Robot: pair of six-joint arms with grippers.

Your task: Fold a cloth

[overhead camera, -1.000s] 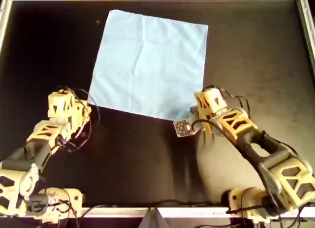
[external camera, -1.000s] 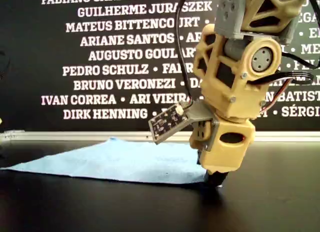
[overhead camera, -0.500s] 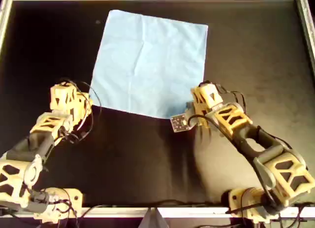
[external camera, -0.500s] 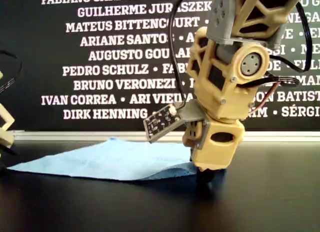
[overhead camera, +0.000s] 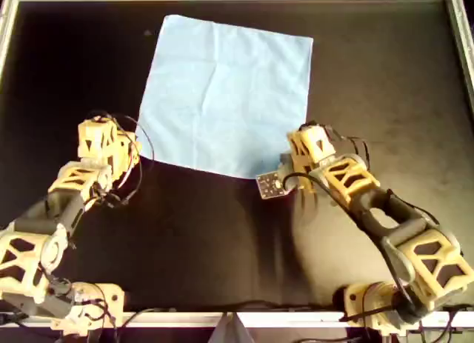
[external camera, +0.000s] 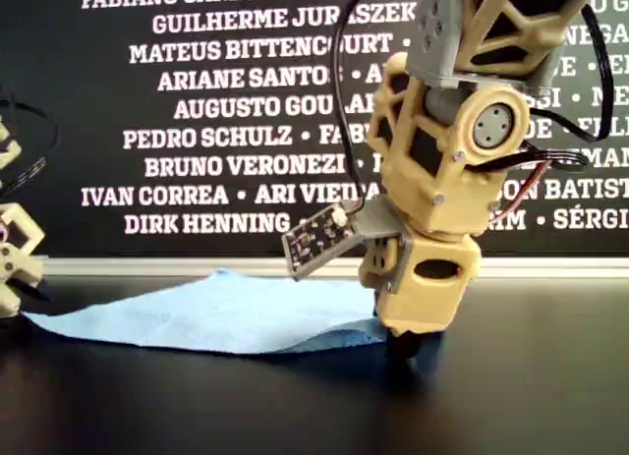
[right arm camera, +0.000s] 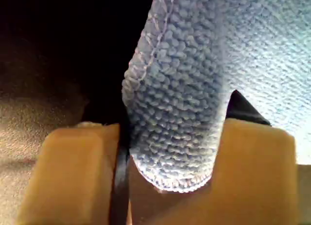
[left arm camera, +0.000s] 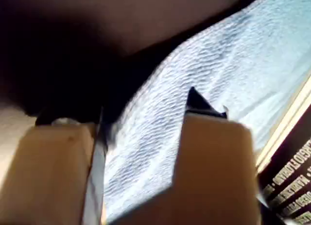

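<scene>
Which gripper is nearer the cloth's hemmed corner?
Right. The right gripper has the cloth corner between its fingers; the left gripper straddles the opposite near corner.

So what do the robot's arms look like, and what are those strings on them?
Both arms are tan plastic with triangle-shaped cut-outs and dark grey joints. The strings are thin black cables looping around the left gripper and right gripper. A small dark circuit board sticks out beside the right one. Its fingers are blocky and tan with black tips.
</scene>
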